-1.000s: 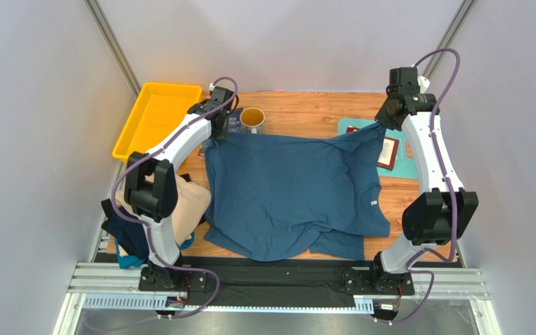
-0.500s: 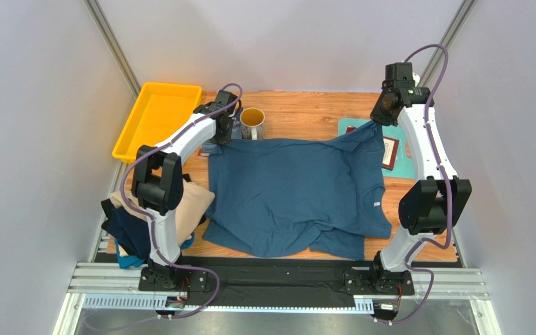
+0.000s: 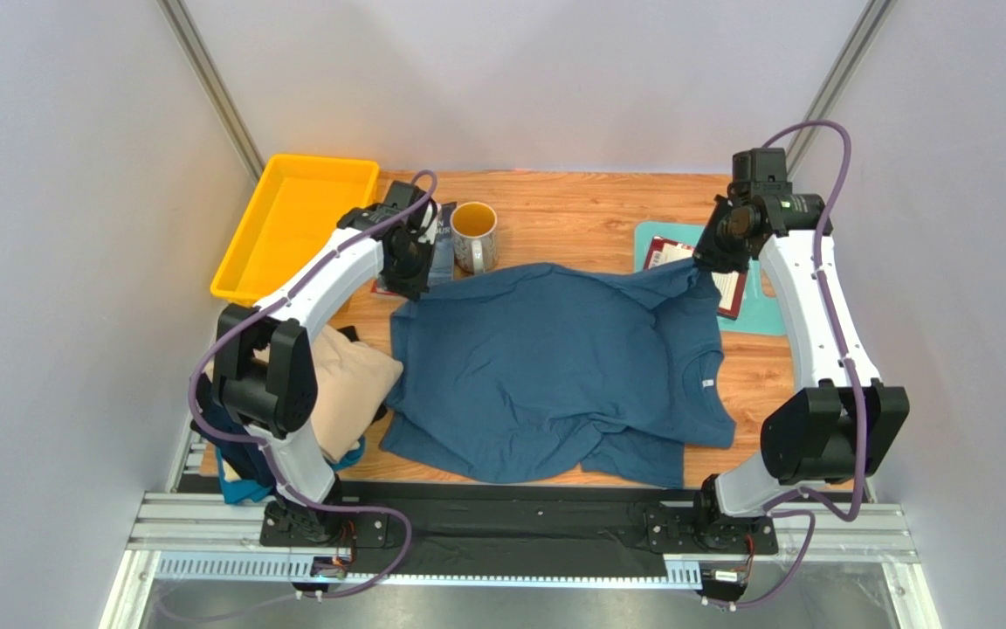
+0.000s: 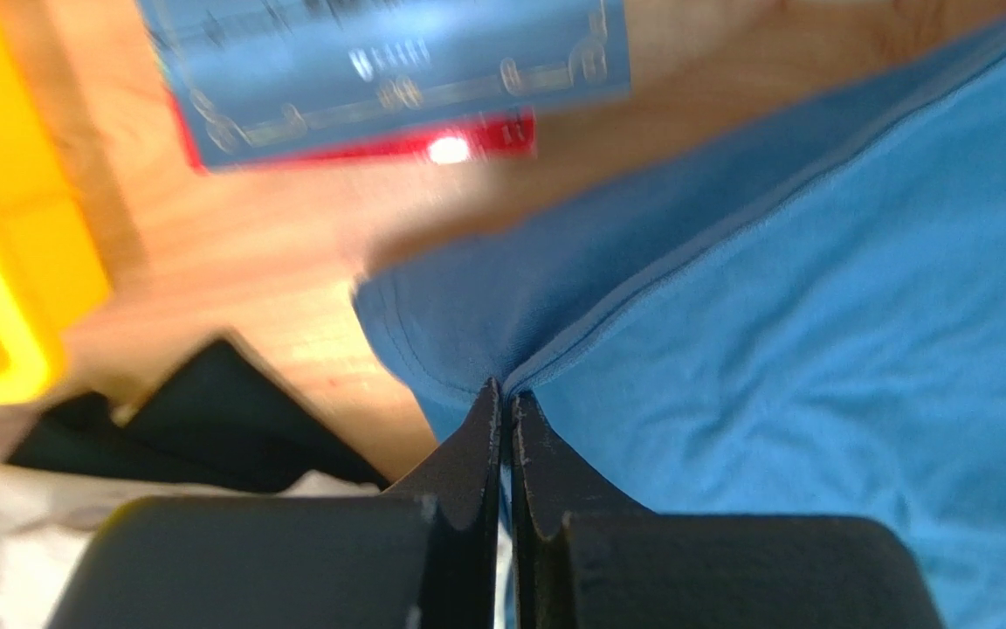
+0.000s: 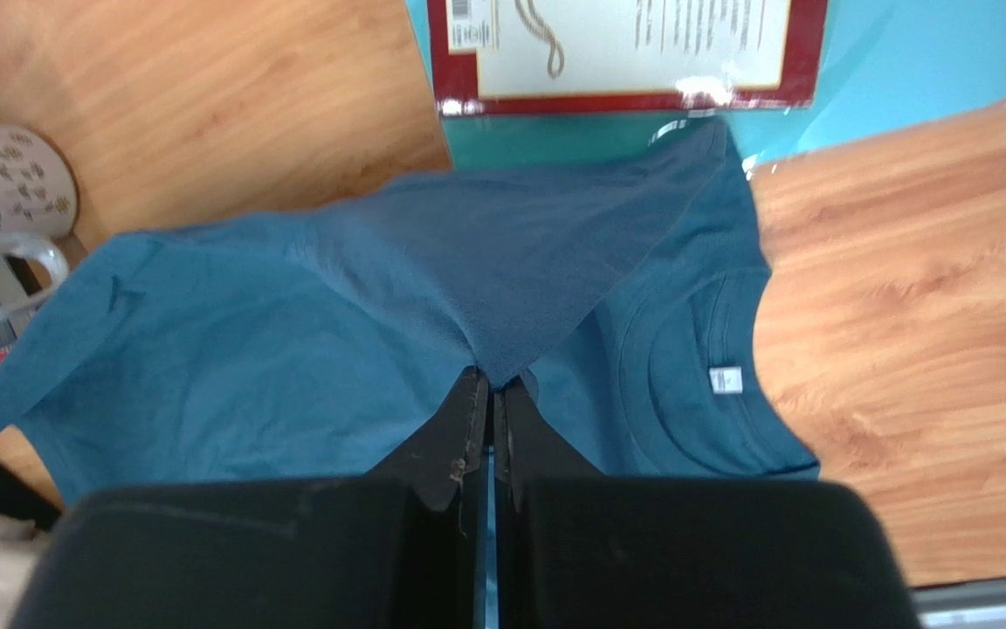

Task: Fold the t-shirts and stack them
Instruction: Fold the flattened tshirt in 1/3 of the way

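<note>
The left end effector (image 4: 504,393) was pinched fully shut on a hemmed edge of the teal-blue t-shirt (image 3: 548,367), at its far-left corner. The right end effector (image 5: 490,380) was likewise clamped tight on a raised peak of the same shirt at its far-right corner, just near the collar side. Between the two grips the far edge hung lifted off the bench (image 3: 600,203), while the rest of the shirt lay spread across the middle, its collar toward the right and its near edge rumpled.

Judging from this, the first fold of the first shirt was only being started; no fold looked finished. At the near-left corner the beige t-shirt (image 3: 344,387), the dark navy t-shirt (image 3: 226,439) and a sliver of the light blue t-shirt (image 3: 243,492) lay heaped and unfolded. No stack had been begun, so nearly all the work remained.
</note>
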